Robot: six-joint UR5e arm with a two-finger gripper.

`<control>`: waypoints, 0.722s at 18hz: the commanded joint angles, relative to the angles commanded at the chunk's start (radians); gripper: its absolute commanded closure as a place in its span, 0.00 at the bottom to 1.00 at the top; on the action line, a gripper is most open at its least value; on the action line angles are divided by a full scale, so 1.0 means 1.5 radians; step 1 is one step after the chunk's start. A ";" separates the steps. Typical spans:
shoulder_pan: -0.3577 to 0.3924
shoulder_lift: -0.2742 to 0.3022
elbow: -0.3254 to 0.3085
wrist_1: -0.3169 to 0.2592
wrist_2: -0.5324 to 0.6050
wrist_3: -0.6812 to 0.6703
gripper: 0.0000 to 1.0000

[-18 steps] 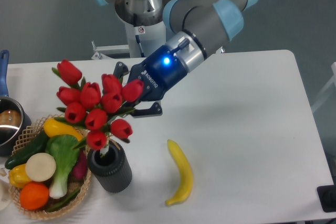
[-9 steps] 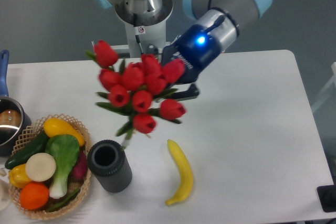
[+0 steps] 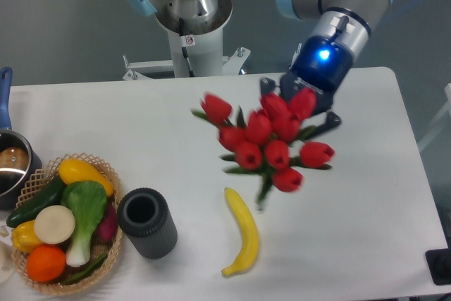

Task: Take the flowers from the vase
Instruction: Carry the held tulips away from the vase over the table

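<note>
Left of centre on the counter (image 3: 91, 114) our vase (image 3: 146, 222) stands empty; rightward, above the banana (image 3: 243, 232), our jaws (image 3: 299, 107) grip the flowers (image 3: 268, 142) aloft. Blur suggests swinging, which could shake the bunch loose.

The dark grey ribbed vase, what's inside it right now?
The dark grey ribbed vase shows only a dark open mouth; its bottom is too shadowed to see. The red tulips with green stems hang clear of it, in the robot's hand.
</note>
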 joint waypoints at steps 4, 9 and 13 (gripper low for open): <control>-0.001 0.001 -0.004 -0.014 0.175 0.058 1.00; -0.006 0.006 -0.004 -0.128 0.285 0.059 1.00; -0.030 0.010 -0.003 -0.151 0.385 0.055 1.00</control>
